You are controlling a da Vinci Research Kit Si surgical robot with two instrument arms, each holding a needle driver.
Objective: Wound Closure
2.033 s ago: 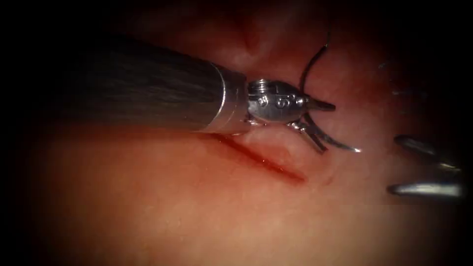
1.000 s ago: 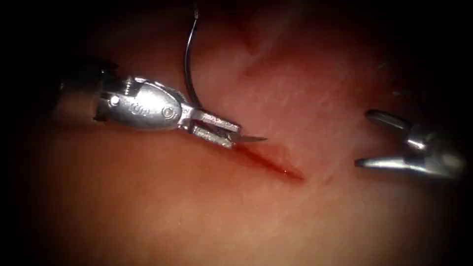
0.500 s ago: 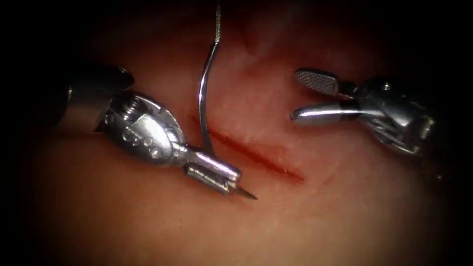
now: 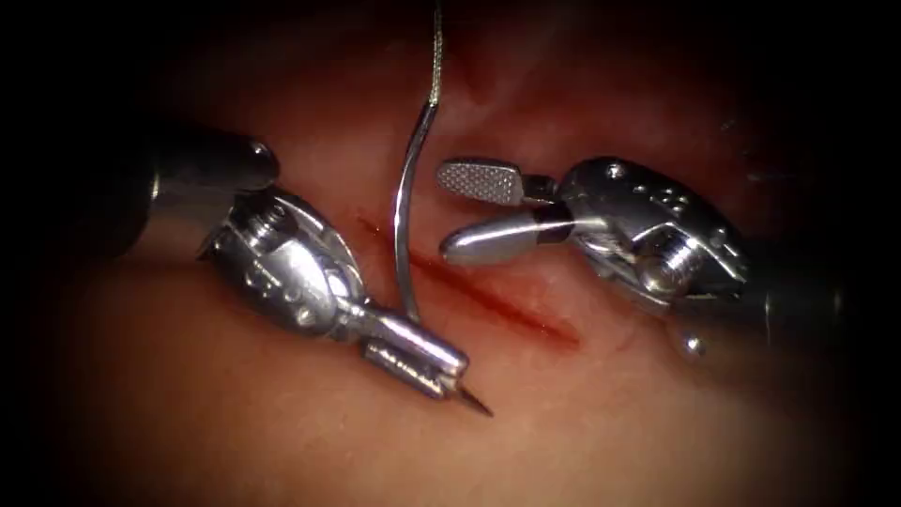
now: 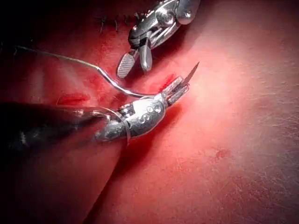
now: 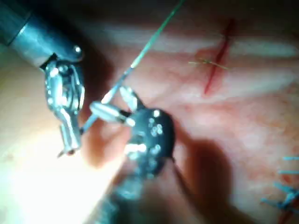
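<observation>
Needle (image 4: 405,225) pinched near its tip in my left tool (image 4: 427,361), free above the cut (image 4: 497,302); right tool (image 4: 469,211) fingers spread wide, holding nothing.

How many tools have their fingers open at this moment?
1. The right tool, right of the needle, holds nothing, fingers open. The left tool grips the needle near its tip, above the tissue.
</observation>
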